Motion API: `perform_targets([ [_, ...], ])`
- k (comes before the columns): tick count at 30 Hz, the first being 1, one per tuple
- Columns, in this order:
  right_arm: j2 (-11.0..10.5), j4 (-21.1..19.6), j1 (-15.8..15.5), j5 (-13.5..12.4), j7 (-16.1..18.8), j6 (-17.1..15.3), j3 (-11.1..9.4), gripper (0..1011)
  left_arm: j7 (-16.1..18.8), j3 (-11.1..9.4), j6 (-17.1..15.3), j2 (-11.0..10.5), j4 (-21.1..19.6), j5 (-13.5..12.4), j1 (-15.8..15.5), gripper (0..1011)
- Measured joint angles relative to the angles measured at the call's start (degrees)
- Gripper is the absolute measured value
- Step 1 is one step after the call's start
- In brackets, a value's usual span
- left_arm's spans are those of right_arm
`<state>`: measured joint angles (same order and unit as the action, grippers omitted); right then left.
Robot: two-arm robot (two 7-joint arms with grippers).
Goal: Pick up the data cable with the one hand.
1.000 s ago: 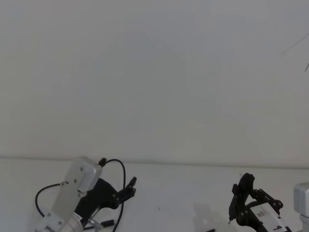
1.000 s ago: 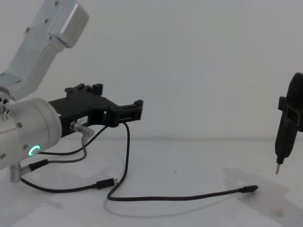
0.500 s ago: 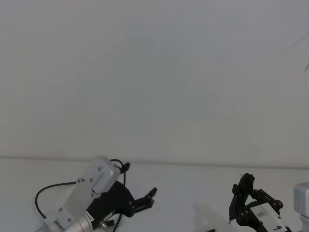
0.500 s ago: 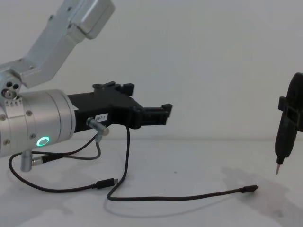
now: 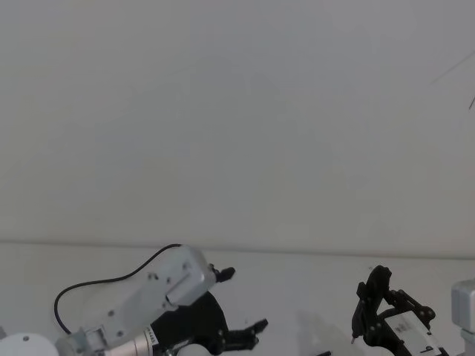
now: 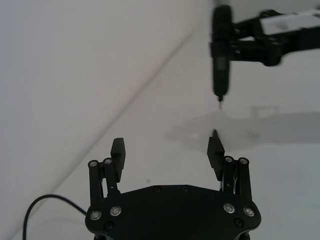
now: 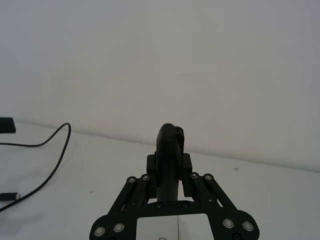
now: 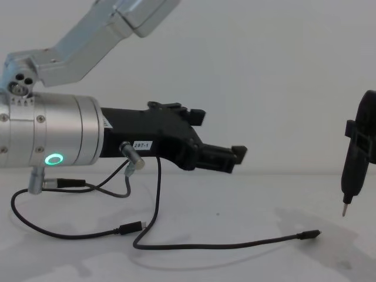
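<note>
White worktop (image 8: 247,200) carries the data cable (image 8: 223,245), lying slack, plug end rightward. Left pincer (image 8: 234,157) hovers above, clear of it, jaws spread wide, empty. Right pincer (image 7: 169,166) is clamped on a dark pointed tool (image 8: 351,170).

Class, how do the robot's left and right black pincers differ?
The left black pincer is open and empty; the right black pincer is shut on a dark pointed tool. The left points roughly level across the white table; the right's tool points down. Both hang above it.
</note>
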<state>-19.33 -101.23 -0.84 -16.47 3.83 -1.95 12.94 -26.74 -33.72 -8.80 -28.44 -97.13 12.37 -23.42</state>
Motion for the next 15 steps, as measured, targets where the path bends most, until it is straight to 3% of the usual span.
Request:
perform_targets([
  [9,0.0,0.0,0.0,0.0,0.0,0.0,0.0,268,-5.18,-2.99,-2.46,-1.77,-0.97,-2.99,-3.35,1002],
  [15,0.0,0.0,0.0,0.0,0.0,0.0,0.0,268,-7.24,-5.74,-3.49,-2.66,-1.54,-7.38,-5.66,1002],
])
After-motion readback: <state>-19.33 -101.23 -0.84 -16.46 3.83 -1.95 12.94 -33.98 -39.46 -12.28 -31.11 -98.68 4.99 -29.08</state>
